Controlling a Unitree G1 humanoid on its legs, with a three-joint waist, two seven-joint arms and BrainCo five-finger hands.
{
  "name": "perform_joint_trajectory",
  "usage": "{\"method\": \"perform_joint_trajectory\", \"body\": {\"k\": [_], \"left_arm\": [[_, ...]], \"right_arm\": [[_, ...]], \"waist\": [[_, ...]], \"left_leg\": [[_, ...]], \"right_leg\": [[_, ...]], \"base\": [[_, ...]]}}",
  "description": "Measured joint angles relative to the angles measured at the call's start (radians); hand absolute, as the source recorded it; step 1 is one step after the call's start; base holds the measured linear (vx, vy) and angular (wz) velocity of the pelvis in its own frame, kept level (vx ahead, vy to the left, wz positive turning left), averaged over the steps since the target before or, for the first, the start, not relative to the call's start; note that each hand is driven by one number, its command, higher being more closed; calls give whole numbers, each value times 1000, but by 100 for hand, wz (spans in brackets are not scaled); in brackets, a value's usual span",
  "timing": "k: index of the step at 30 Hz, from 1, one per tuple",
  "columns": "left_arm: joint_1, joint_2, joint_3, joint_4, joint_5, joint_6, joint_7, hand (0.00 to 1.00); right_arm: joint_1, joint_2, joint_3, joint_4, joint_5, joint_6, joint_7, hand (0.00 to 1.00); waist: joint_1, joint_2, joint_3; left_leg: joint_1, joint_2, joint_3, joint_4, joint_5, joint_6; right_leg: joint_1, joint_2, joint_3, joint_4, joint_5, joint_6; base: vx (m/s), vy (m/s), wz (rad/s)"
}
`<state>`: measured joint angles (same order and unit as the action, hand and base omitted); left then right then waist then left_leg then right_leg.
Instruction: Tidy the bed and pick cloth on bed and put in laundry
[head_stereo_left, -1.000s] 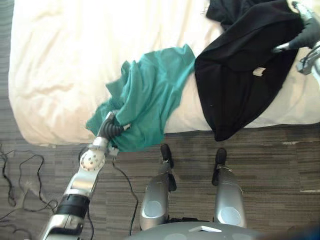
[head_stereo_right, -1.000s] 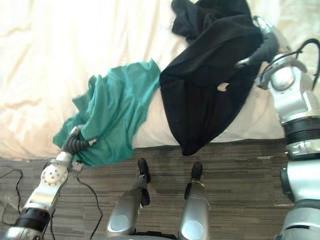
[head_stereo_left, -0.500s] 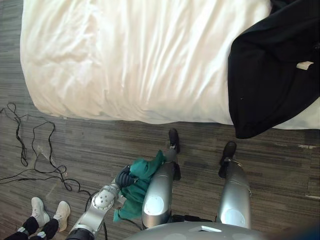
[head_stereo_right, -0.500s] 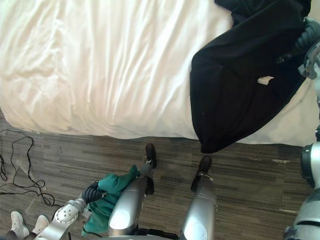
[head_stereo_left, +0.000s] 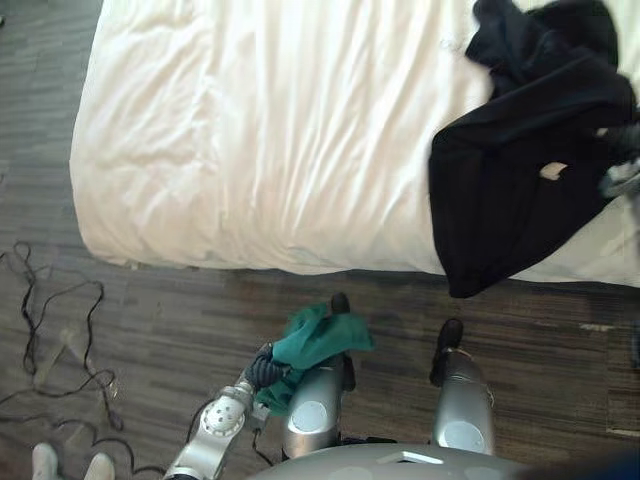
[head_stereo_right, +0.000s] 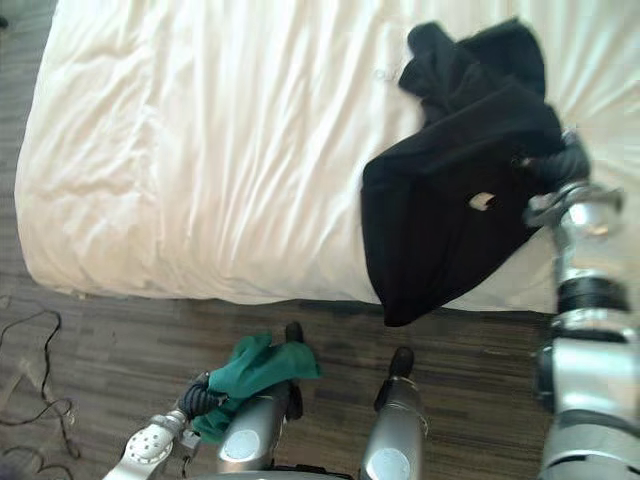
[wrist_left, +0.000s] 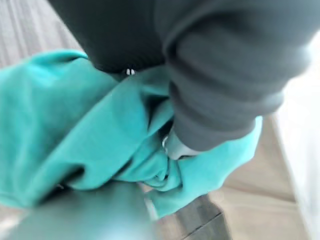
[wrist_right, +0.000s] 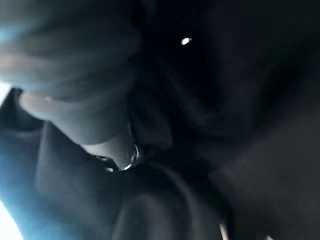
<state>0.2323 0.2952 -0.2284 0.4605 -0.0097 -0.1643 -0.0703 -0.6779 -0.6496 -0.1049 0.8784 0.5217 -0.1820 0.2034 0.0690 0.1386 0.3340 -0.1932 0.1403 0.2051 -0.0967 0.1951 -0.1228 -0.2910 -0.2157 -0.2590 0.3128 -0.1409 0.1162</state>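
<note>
Left robot hand (head_stereo_left: 262, 368) is clenched on the teal cloth (head_stereo_left: 322, 338); in the left wrist view the cloth bunches around its curled fingers (wrist_left: 176, 146). The cloth is off the bed (head_stereo_left: 250, 150), held low above the dark floor (head_stereo_left: 150, 320), just in front of the bed's near edge. Right robot hand (head_stereo_right: 562, 165) sits at the right side of the black garment (head_stereo_left: 510, 200), buried in its folds; I cannot tell whether it grips. The garment lies on the right part of the bed, with one corner draped over the near edge. A person's white shoes (head_stereo_left: 42, 460) stand on the floor, far left.
</note>
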Motion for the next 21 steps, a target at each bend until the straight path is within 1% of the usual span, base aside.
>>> {"method": "perform_joint_trajectory", "body": {"k": [1, 3, 4, 5, 7, 8, 9, 10, 11, 12, 13, 16, 18, 21], "left_arm": [[-1, -7, 3, 4, 0, -1, 11, 100], [-6, -33, 13, 37, -1, -17, 40, 100], [-6, -39, 18, 40, -1, -18, 45, 100], [-8, -50, 27, 42, -6, -21, 48, 100], [-11, -63, 43, 42, -48, -25, 48, 100], [-11, -65, 46, 42, -61, -27, 47, 100], [-10, -71, 54, 42, -84, -29, 46, 100], [-10, -80, 60, 42, -114, -30, 43, 100], [-10, -85, 64, 42, -134, -30, 41, 100], [-11, -92, 67, 41, -178, -32, 33, 100], [-9, -92, 69, 41, -226, -38, 24, 100], [-11, -93, 71, 30, -322, -39, 5, 100], [-15, -96, 69, 27, -336, -39, 4, 100], [-11, -96, 50, -5, -392, -37, 4, 100]], "right_arm": [[31, 42, -10, -17, 31, -8, 0, 100], [169, 197, -9, -97, 126, -36, 12, 100], [204, 232, -7, -118, 140, -43, 14, 100], [277, 294, -5, -158, 173, -58, 23, 100], [393, 377, 3, -206, 222, -73, 37, 100], [418, 395, 7, -212, 232, -75, 42, 100], [472, 426, 18, -221, 253, -76, 57, 100], [516, 445, 32, -227, 280, -75, 77, 100], [531, 451, 40, -231, 288, -75, 82, 100], [564, 468, 51, -233, 301, -73, 103, 100], [590, 489, 65, -235, 320, -70, 120, 100], [672, 522, 108, -278, 330, -60, 157, 100], [701, 528, 141, -302, 327, -52, 166, 100], [754, 533, 174, -321, 315, -43, 162, 100]], "waist": [[-1, -6, -12], [-19, -29, -65], [-23, -33, -72], [-26, -43, -90], [-29, -61, -122], [-29, -66, -129], [-34, -75, -159], [-36, -79, -186], [-37, -79, -193], [-45, -80, -203], [-51, -90, -215], [-54, -105, -250], [-59, -106, -253], [-65, -103, -272]], "left_leg": [[7, 3, 5, 0, -1, -1], [27, 10, 8, 0, -5, -7], [35, 12, 8, 0, -8, -11], [49, 15, 7, 0, -13, -17], [69, 17, 6, 0, -17, -21], [73, 17, 6, 0, -19, -23], [76, 18, 6, 0, -22, -22], [79, 22, 7, 0, -37, -10], [83, 23, 7, 0, -45, -5], [98, 25, 8, -1, -63, 4], [109, 24, 12, -1, -68, 6], [121, 25, 34, -1, -76, 10], [137, 24, 41, -1, -80, 11], [148, 27, 56, -2, -82, 12]], "right_leg": [[7, 4, 2, -6, 1, -2], [36, 14, 3, -30, 3, -4], [47, 18, 3, -37, 4, -4], [68, 24, 3, -54, 8, -2], [106, 30, 3, -90, 16, 3], [115, 32, 3, -100, 19, 3], [130, 36, 2, -124, 27, 5], [141, 43, 1, -144, 36, 7], [147, 45, 0, -151, 39, 7], [169, 51, 0, -170, 47, 11], [186, 52, 1, -190, 56, 12], [211, 61, 17, -241, 86, 13], [227, 63, 26, -261, 99, 12], [241, 68, 36, -280, 108, 13]], "base": [[64, -30, -18], [70, -22, -9], [53, -10, -3], [41, -1, 0], [17, 4, 1], [0, 0, 0], [0, 0, 0], [29, 36, -1], [33, 42, -5], [19, 49, -8], [14, 50, -10], [25, 39, -16], [18, 22, -19], [22, 12, -10]]}}
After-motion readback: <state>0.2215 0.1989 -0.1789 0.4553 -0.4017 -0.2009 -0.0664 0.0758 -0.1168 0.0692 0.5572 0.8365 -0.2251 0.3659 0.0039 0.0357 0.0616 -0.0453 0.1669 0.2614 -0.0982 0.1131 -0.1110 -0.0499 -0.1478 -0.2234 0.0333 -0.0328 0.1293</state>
